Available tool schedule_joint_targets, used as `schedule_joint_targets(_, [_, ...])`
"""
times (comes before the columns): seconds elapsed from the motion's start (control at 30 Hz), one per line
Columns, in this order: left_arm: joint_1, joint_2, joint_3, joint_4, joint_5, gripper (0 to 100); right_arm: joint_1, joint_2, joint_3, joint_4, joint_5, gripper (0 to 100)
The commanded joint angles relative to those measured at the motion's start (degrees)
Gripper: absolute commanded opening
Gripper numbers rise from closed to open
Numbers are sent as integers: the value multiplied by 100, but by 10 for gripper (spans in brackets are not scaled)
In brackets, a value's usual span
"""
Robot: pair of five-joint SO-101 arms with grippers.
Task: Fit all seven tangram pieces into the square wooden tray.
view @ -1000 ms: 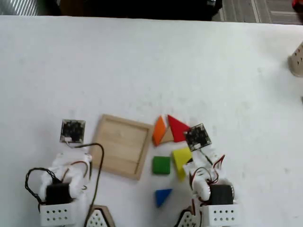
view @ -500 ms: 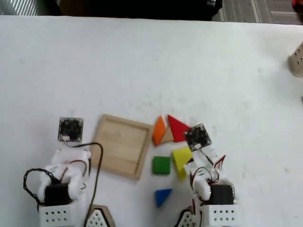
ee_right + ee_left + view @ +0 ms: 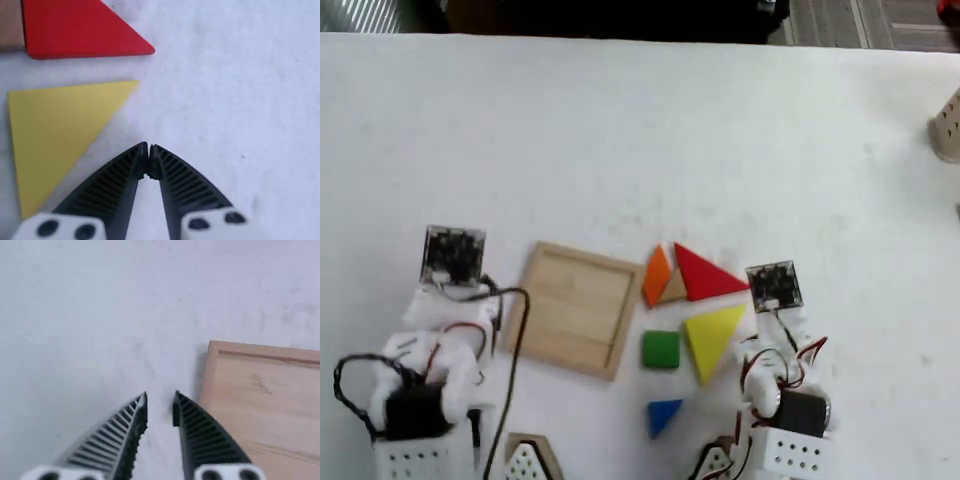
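Note:
The square wooden tray lies bare on the white table, left of the pieces. To its right are an orange parallelogram, a tan piece, a red triangle, a yellow triangle, a green square and a blue triangle. My left gripper hovers over the table just beside the tray's corner, its tips a little apart and holding nothing. My right gripper is shut and holds nothing, beside the yellow triangle, with the red triangle beyond.
A perforated pale object stands at the table's far right edge. Wooden base parts sit by the arm mounts at the near edge. White table stretches beyond the tray and pieces.
The left arm has swung left, away from the tray. The right arm has shifted right, uncovering more of the yellow and red triangles.

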Motion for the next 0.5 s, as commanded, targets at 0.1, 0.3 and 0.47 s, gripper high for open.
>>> schedule_joint_targets(0.1, [646, 3336, -1257, -422, 782, 153, 110, -84, -88, 101, 782, 18])
schedule_joint_targets(0.3, [1244, 5182, -1257, -1143, 800, 154, 136, -84, -176, 242, 1697, 18])
schedule_joint_targets(0.47, [1218, 6281, -1284, -1864, 791, 154, -57, -84, -167, 198, 1881, 18])
